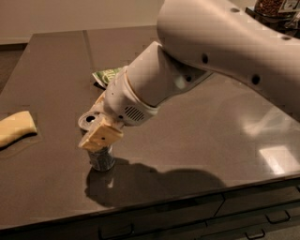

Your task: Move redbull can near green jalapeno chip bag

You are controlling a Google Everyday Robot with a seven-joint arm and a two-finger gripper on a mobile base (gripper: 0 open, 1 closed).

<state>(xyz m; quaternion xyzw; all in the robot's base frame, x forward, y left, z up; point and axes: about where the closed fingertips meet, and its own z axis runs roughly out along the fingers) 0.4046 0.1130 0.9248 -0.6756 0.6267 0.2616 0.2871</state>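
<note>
The redbull can stands out near the table's front left. Its silver top leans left, so it sits tilted. My gripper is closing around the can's upper part, and a tan finger pad covers its front. The can's base is at or just above the table, over its shadow. The green jalapeno chip bag lies flat behind the can. My white arm hides most of the bag, leaving only its left end in sight.
A pale yellow flat object lies at the left edge of the dark table. A jar of dark contents stands at the back right. Drawer fronts run below the table's front edge.
</note>
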